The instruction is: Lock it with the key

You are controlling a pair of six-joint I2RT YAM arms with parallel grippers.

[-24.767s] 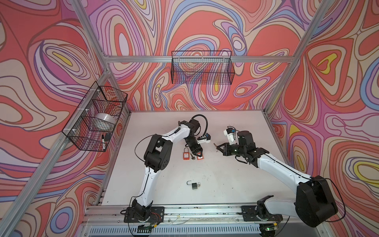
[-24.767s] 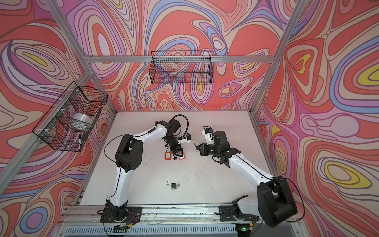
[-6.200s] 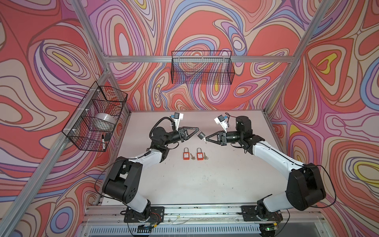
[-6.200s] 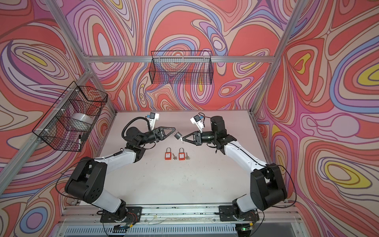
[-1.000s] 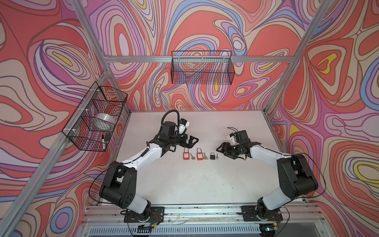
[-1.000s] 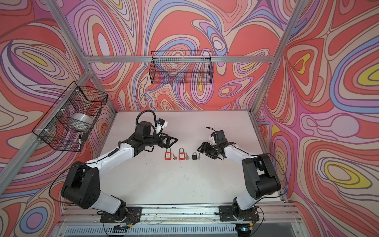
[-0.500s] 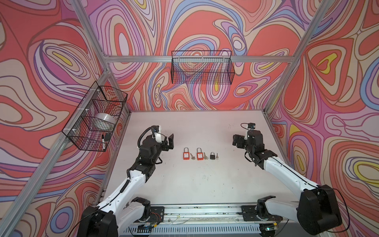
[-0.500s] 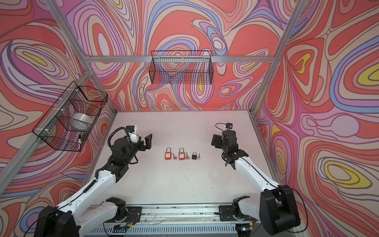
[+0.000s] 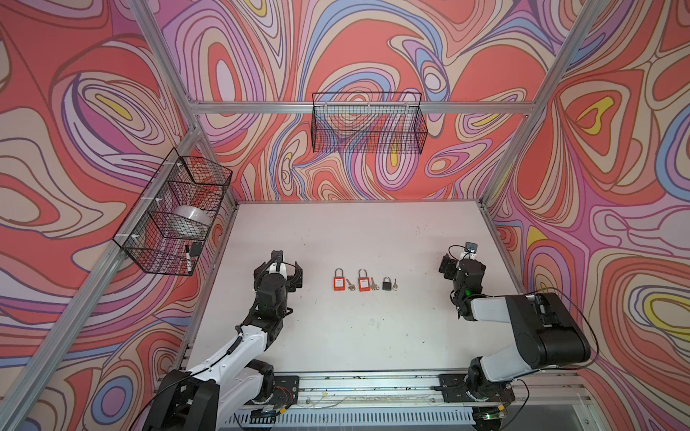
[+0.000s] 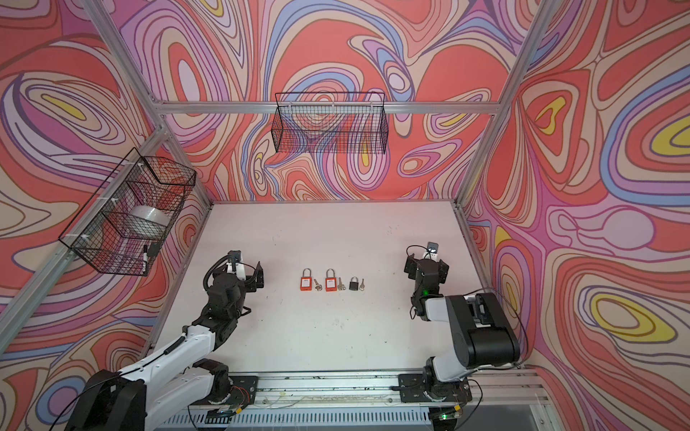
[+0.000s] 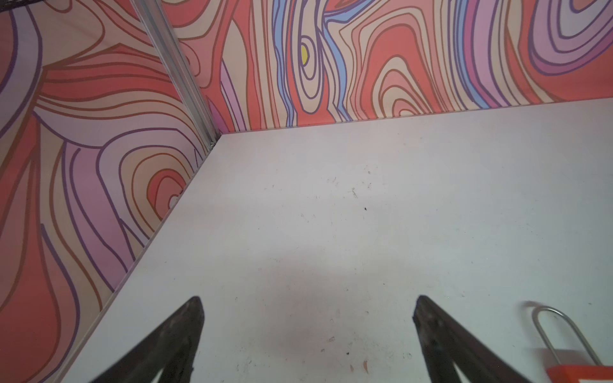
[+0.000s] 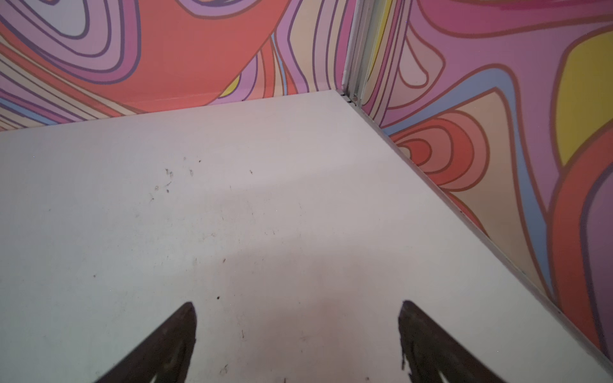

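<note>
Orange padlock, its twin and a black padlock sit in a row mid-surface, keys beside them, in both top views. The left wrist view catches only one shackle. Left claw and right claw are spread wide, empty.

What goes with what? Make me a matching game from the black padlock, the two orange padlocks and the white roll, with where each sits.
Things: 1 black padlock; 2 orange padlocks; 3 white roll.
Places: a side wire basket; b left and middle of the padlock row; c right of the other padlocks, on the table.
Pairs: 1-c, 2-b, 3-a.
</note>
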